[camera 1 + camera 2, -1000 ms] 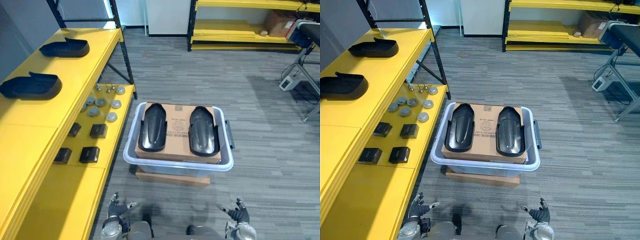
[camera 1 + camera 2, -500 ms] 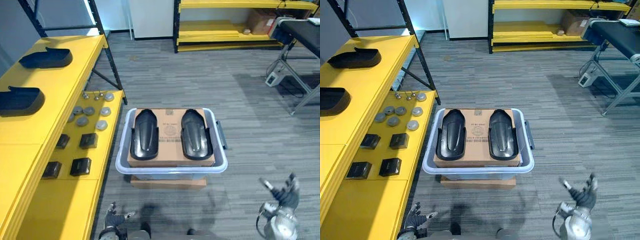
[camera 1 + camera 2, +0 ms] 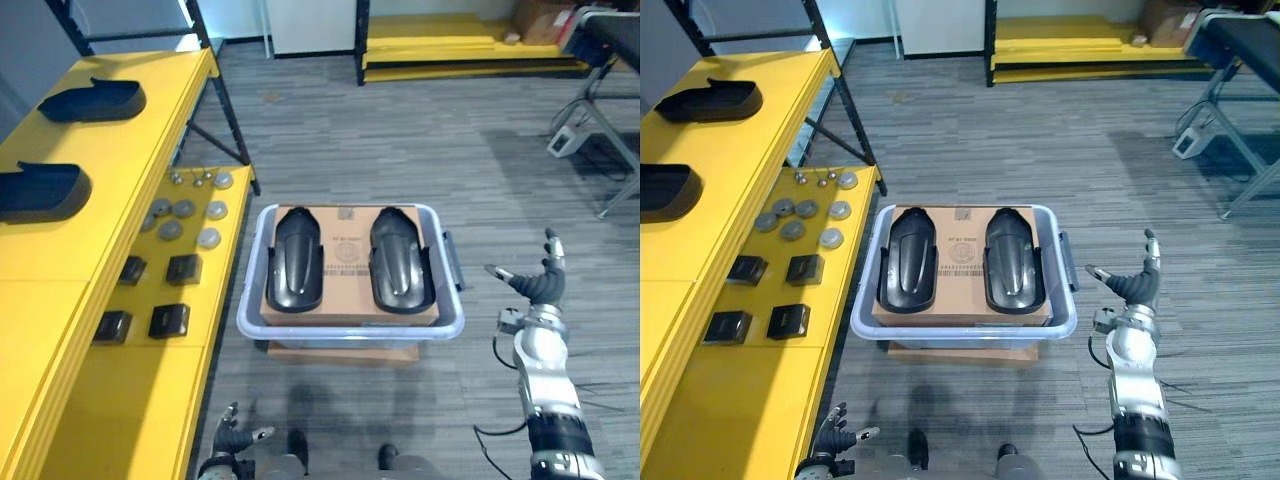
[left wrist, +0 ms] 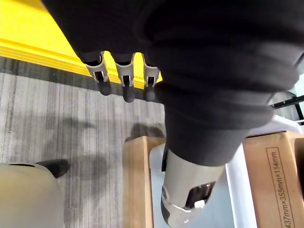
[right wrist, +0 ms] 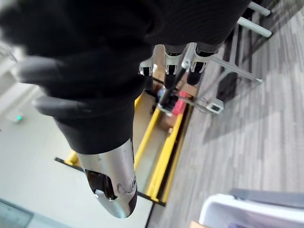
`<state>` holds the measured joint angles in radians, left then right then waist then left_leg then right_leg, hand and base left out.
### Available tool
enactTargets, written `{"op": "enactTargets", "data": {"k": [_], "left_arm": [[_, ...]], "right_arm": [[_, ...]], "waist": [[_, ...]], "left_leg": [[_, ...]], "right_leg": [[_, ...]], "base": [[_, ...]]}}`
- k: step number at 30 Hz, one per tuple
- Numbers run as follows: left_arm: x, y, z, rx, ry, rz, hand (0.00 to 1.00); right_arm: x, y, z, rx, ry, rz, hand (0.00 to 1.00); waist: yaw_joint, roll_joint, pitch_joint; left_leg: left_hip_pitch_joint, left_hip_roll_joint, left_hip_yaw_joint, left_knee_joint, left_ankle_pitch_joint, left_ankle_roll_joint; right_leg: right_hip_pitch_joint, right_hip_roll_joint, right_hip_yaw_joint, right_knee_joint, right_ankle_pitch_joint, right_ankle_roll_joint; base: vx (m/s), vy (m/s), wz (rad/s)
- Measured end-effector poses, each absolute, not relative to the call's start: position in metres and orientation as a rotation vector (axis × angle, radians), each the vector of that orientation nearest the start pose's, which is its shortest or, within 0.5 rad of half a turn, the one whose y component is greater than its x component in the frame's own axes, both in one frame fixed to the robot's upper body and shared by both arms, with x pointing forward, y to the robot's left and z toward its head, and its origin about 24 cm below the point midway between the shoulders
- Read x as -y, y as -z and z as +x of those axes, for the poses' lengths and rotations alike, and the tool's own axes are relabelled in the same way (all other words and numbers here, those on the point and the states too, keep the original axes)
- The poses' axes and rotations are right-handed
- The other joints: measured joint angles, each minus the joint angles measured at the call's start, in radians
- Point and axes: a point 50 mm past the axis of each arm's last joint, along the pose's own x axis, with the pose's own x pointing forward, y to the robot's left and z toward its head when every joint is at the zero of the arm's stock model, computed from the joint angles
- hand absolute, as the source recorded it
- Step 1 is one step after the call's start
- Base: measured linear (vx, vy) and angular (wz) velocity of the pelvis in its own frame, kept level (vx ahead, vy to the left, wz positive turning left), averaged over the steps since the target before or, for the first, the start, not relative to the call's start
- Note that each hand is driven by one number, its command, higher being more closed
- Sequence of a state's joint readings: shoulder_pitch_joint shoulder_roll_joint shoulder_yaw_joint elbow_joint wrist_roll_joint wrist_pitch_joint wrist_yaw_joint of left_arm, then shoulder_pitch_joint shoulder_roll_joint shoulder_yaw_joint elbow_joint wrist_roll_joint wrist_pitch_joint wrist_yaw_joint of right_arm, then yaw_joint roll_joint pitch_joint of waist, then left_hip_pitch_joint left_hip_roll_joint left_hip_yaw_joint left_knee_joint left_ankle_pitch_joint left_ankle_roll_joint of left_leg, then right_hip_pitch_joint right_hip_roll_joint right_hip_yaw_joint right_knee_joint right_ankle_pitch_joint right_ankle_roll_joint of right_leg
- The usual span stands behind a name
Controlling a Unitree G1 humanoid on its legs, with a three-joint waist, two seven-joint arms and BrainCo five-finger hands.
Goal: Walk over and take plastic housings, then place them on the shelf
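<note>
Two black plastic housings lie side by side on a cardboard box inside a pale bin on the floor ahead. Two more black housings rest on the top of the yellow shelf at the left. My right hand is raised to the right of the bin, apart from it, fingers spread and open, holding nothing. My left hand hangs low near the shelf's edge, open and holding nothing; its straight fingers show in the left wrist view.
The shelf's lower level carries small black boxes and grey discs. A flat cardboard box lies under the bin. A black shelf post stands beside it. Yellow racks line the far wall; a metal-legged stand is at far right.
My right hand has risen from low at the bottom right to the height of the bin's right side. The left hand stays low. The camera has shifted a little.
</note>
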<state>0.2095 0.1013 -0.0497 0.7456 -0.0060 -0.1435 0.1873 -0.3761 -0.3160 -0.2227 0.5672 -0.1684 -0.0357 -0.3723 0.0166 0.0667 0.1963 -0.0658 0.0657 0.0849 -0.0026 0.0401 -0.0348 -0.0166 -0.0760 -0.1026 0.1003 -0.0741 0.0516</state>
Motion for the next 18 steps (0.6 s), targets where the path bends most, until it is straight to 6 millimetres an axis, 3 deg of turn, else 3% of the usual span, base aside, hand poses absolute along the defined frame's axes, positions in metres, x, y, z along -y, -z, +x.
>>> {"op": "enactTargets", "data": {"k": [6, 11, 16, 17, 18], "left_arm": [[-0.192, 0.125, 0.131, -0.738, -0.249, 0.166, 0.00], [-0.188, 0.123, 0.140, -0.714, -0.248, 0.173, 0.00], [-0.183, 0.118, 0.150, -0.670, -0.238, 0.163, 0.00], [-0.181, 0.117, 0.152, -0.663, -0.230, 0.164, 0.00], [-0.181, 0.117, 0.152, -0.659, -0.232, 0.157, 0.00]], "right_arm": [[0.281, -0.079, 0.347, -0.105, 0.618, -0.393, 0.00], [0.289, -0.074, 0.353, -0.191, 0.635, -0.392, 0.00], [0.292, -0.079, 0.360, -0.239, 0.653, -0.350, 0.00], [0.294, -0.083, 0.362, -0.238, 0.661, -0.335, 1.00], [0.294, -0.085, 0.363, -0.240, 0.663, -0.331, 1.00]], "waist": [[0.010, 0.018, 0.091], [0.028, 0.038, 0.123], [0.025, 0.047, 0.163], [0.026, 0.050, 0.176], [0.027, 0.052, 0.181]], "left_leg": [[-0.068, -0.002, -0.043, -0.052, 0.078, 0.004], [-0.089, -0.009, -0.060, -0.069, 0.097, 0.006], [-0.115, -0.014, -0.088, -0.086, 0.122, 0.009], [-0.116, -0.016, -0.093, -0.088, 0.123, 0.009], [-0.117, -0.016, -0.095, -0.088, 0.124, 0.009]], "right_leg": [[-0.076, 0.002, -0.035, 0.003, 0.036, 0.003], [-0.096, -0.001, -0.046, 0.002, 0.043, 0.005], [-0.115, -0.004, -0.075, 0.003, 0.044, 0.005], [-0.115, -0.005, -0.080, 0.003, 0.044, 0.005], [-0.115, -0.005, -0.082, 0.003, 0.044, 0.005]], "base": [[-0.13, 0.009, 0.18], [-0.04, 0.021, 0.10], [0.02, 0.005, 0.15], [0.02, -0.001, 0.09], [0.03, -0.001, 0.11]]}}
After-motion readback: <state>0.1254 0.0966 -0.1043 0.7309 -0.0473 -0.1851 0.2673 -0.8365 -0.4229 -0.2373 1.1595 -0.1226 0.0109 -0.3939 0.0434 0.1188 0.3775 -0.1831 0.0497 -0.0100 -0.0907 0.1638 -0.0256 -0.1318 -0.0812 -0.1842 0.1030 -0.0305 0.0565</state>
